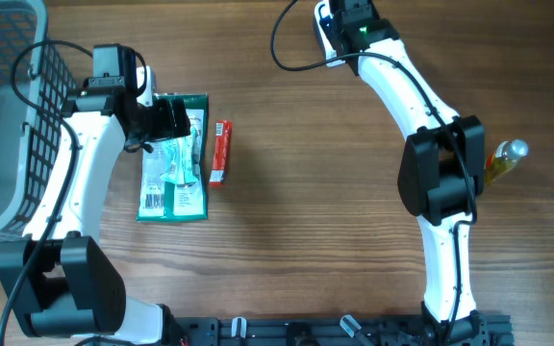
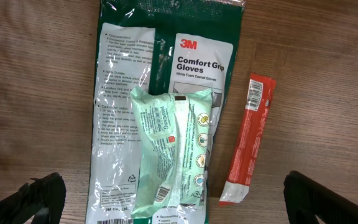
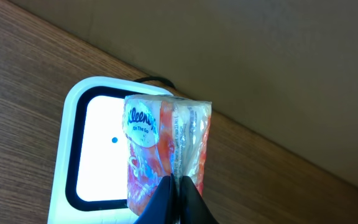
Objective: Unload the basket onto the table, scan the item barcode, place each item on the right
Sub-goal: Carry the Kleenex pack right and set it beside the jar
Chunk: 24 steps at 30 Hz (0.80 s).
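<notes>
step: scanning | right gripper (image 3: pixel 178 186) clenched on Kleenex pack (image 3: pixel 166 143) over scanner (image 3: pixel 95 155), table's 1 o'clock | left gripper (image 2: pixel 179 202) released | next: likely carry pack away from scanner and release it

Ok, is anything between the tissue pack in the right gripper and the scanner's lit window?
Nothing visible. The right gripper is shut on the Kleenex pack, which sits directly in front of the scanner, overlapping the right side of its lit window.

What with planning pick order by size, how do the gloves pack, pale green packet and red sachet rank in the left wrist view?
1. gloves pack
2. pale green packet, lying on it, so nearer the camera
3. red sachet
</notes>
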Available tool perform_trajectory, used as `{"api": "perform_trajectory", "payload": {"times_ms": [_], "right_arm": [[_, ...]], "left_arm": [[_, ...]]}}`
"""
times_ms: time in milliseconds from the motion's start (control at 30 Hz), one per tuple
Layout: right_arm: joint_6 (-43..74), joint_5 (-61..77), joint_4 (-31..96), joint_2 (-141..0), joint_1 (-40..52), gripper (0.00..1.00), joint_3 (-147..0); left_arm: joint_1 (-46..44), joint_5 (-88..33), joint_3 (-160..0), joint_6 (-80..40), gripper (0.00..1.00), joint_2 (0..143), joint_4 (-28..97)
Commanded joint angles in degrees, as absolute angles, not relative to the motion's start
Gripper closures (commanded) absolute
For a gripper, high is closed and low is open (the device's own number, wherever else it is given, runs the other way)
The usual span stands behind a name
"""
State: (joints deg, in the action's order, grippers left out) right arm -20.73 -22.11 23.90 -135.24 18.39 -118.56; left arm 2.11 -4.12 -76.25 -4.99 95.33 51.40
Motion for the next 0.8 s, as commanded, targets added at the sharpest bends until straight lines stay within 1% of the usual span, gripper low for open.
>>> {"api": "perform_trajectory", "payload": {"times_ms": [0, 67, 167, 267, 367, 467, 533, 567, 667, 767], "right_arm": [[-20.4, -22.3, 23.3, -136.3, 18.5, 0.96, -119.5], [-19.8, -22.3, 23.4, -135.1, 18.5, 0.96, -119.6], [-13.0, -22.0, 25.7, -128.5, 18.5, 0.96, -119.6], [-11.0, -18.3, 33.0, -118.6, 18.4, 0.96, -119.6], [-3.5, -17.0, 46.6, -110.5, 17.6, 0.96, -119.6], [0.3, -4.9, 62.2, -106.1, 14.8, 0.96, -119.6], [0.6, 4.5, 72.1, -106.3, 12.2, 0.95, -119.1], [1.7, 6.2, 75.3, -106.4, 11.2, 0.95, -117.9], [4.7, 6.0, 78.0, -106.5, 9.0, 0.96, -110.0], [5.3, 4.0, 73.1, -106.5, 8.5, 0.96, -98.9]], "left_arm": [[2.4, -3.8, -76.8, -4.9, 0.0, 94.6, 51.4], [2.4, -3.8, -76.8, -4.9, 0.0, 94.6, 51.4], [2.4, -3.8, -76.8, -4.9, 0.0, 94.6, 51.4], [2.4, -3.8, -76.8, -4.9, 0.0, 94.6, 51.4], [2.4, -3.8, -76.8, -4.9, 0.0, 94.6, 51.4], [2.4, -3.8, -76.8, -4.9, 0.0, 94.6, 51.4], [2.4, -3.8, -76.8, -4.9, 0.0, 94.6, 51.4], [2.4, -3.7, -76.8, -4.9, 0.0, 94.6, 51.4], [2.4, -3.8, -76.8, -4.9, 0.0, 94.6, 51.4], [2.4, -3.8, -76.8, -4.9, 0.0, 94.6, 51.4]]}}
